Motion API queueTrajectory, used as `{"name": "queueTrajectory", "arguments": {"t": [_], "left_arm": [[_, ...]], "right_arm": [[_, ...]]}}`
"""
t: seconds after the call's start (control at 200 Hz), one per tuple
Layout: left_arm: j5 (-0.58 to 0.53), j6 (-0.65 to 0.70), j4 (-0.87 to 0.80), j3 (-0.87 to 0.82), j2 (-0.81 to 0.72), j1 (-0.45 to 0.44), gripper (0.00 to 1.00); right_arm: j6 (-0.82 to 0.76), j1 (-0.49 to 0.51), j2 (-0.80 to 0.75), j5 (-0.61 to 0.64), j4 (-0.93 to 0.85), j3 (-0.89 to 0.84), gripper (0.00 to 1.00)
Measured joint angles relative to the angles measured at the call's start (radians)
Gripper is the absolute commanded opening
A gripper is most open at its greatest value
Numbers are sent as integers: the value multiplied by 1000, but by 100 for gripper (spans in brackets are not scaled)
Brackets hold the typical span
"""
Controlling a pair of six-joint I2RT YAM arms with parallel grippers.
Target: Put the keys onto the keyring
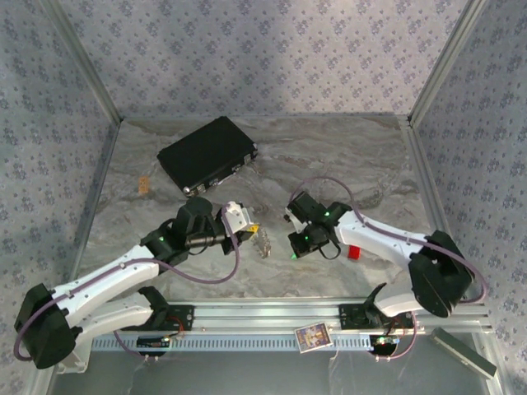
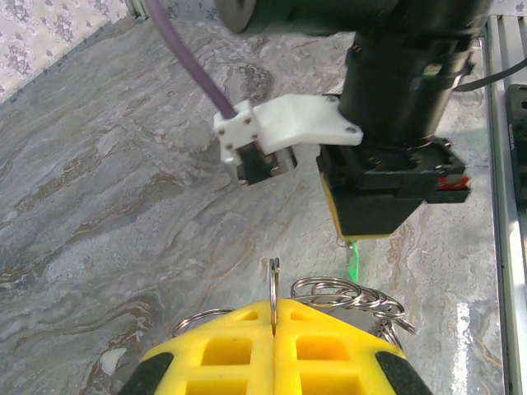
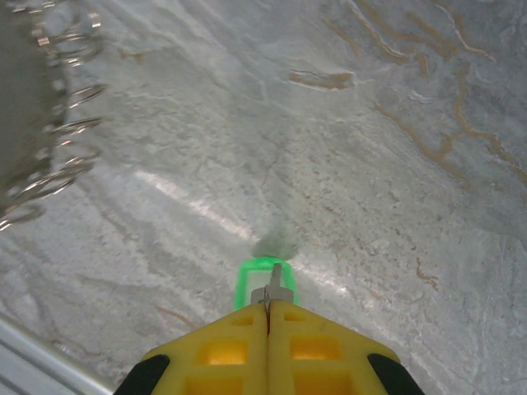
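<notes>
Looking from above: left tool [image 1: 249, 230] and right tool [image 1: 295, 244] face each other over the bench [image 1: 370, 164], with the keyring [image 1: 263, 243] between them.
Left wrist: left tool [image 2: 272, 317] is pinched tight on one upright loop of the keyring [image 2: 273, 282]; the green key [image 2: 355, 262] is held by right tool just beyond it.
Right wrist: right tool [image 3: 268, 317] is clamped on the green key [image 3: 263, 280]; the keyring [image 3: 49, 123] lies apart, to the upper left.
Risk: the key sits off the loop's line, so pushing ahead may miss the loop or twist the key out of its grip.
</notes>
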Motion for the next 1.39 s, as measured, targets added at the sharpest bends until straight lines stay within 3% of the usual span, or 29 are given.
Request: {"name": "queueTrajectory", "arguments": {"t": [0.275,0.755,0.884,1.044,1.394], "left_arm": [[11,0,15,-18,-1,0,0],[18,0,27,-37,0,0,0],[19,0,27,-37,0,0,0],[19,-1,34,-37,0,0,0],[22,-1,40,-37,0,0,0]], "right_arm": [[11,-68,135,-14,40,45,0],[15,-75,261,-21,92,111,0],[20,-75,272,-21,105,122,12],[22,-75,277,-21,110,123,16],[22,-75,285,-20,111,130,11]]}}
